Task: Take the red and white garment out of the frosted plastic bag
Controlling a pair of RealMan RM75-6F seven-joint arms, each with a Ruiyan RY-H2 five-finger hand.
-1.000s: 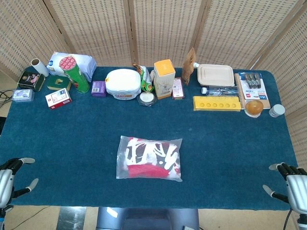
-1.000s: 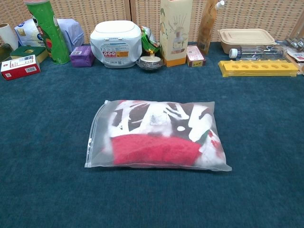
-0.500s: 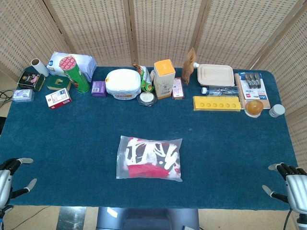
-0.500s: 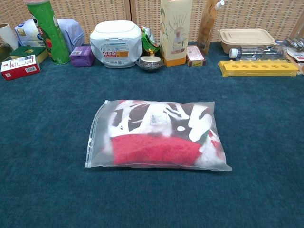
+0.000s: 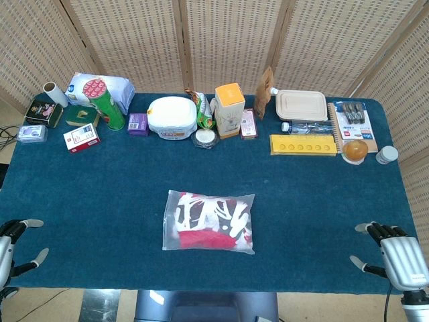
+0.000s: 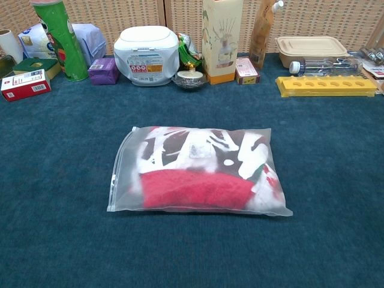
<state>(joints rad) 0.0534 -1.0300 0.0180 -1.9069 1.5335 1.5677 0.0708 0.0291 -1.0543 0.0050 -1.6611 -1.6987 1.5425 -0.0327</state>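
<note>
On the dark blue felt-covered worktop (image 5: 100, 194), the left hand (image 5: 8, 247) sits at the near left corner, its fingers (image 5: 32, 223) spread apart and holding nothing. Toward the middle, slightly nearer the front edge, lies one frosted plastic zip bag (image 6: 123, 174), flat, its slider end to the left. Through its cloudy film shows one folded red and white garment (image 6: 198, 189): a solid red band along the near side, and behind it white shapes against darker patches; what the pattern is cannot be told through the plastic. The bag appears closed and neither hand touches it. At the near right corner the right hand (image 5: 397, 258) hovers over the worktop edge, fingers (image 5: 369, 228) likewise apart and empty, well apart from the bag.

Along the back edge, left to right, stand one white paper roll (image 5: 54, 93), one dark oval tin (image 5: 42, 111), one red and white carton (image 5: 81, 138), one tall green cylindrical can (image 5: 105, 104), one small purple box (image 5: 137, 124), one white lidded wipes tub (image 5: 171, 117), one tall cream and orange box (image 5: 228, 109), one beige lidded food container (image 5: 301, 105), one long yellow tray with round hollows (image 5: 302, 144), and one small white jar (image 5: 386, 155).
</note>
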